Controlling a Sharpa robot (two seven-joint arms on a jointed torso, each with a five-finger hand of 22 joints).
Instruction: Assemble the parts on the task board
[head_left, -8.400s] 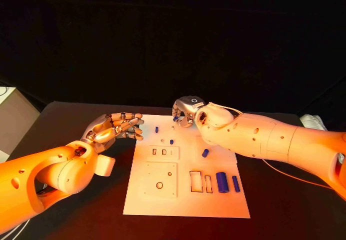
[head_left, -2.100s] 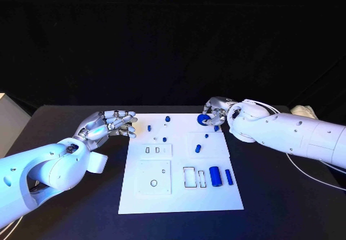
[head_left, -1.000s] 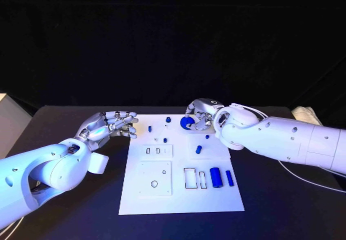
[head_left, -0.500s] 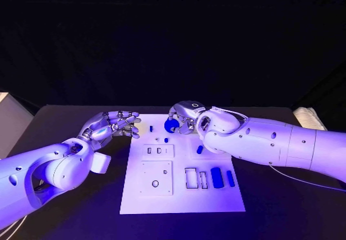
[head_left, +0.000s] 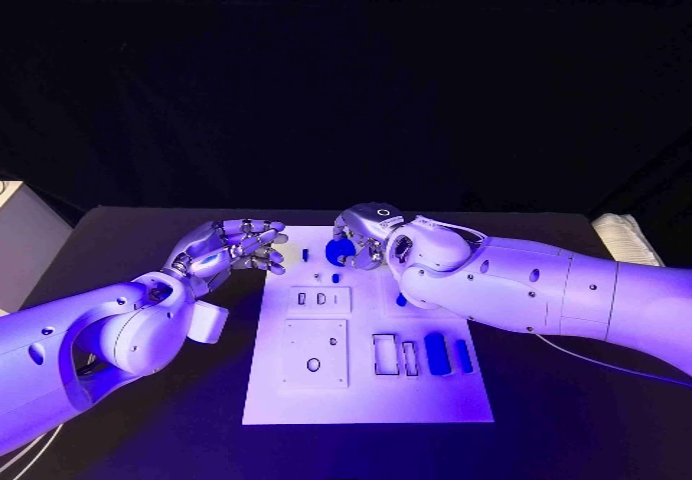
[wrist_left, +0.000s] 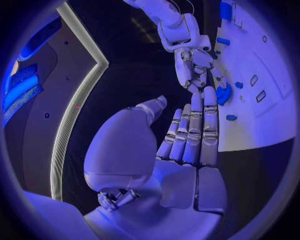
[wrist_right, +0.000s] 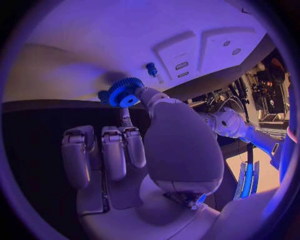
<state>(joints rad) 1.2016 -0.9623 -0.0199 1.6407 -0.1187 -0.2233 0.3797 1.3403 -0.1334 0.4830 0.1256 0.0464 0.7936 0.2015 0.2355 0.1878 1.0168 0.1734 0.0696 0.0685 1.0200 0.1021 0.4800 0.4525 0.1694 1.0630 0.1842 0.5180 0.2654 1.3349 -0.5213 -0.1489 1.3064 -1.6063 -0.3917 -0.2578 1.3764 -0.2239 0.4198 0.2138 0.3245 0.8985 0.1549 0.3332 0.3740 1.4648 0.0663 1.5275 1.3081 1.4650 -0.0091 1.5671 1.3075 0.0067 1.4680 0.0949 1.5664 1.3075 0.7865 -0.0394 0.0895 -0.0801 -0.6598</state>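
Observation:
The white task board (head_left: 361, 395) lies in the middle of the black table. My right hand (head_left: 369, 232) hovers over the board's far left part and pinches a blue gear (head_left: 340, 251) between thumb and finger; the right wrist view shows the gear (wrist_right: 125, 92) just above the board (wrist_right: 112, 40), near a small upright blue peg (wrist_right: 150, 68). My left hand (head_left: 238, 248) is beside the board's far left corner, fingers apart, holding nothing. Two small blue pegs (head_left: 304, 255) (head_left: 335, 278) stand close to the gear. In the left wrist view the gear (wrist_left: 224, 94) sits just beyond my left fingertips (wrist_left: 209, 95).
A thick blue cylinder (head_left: 436, 353) and a thinner blue bar (head_left: 463, 354) lie at the board's near right, beside two rectangular slots (head_left: 389, 353). My right forearm (head_left: 534, 290) crosses above the board's right side. White blocks with cut-outs (head_left: 315, 355) take up the board's left half.
My right hand has carried the blue gear leftward, from the board's far right edge to its far left part. The left hand has stayed in place.

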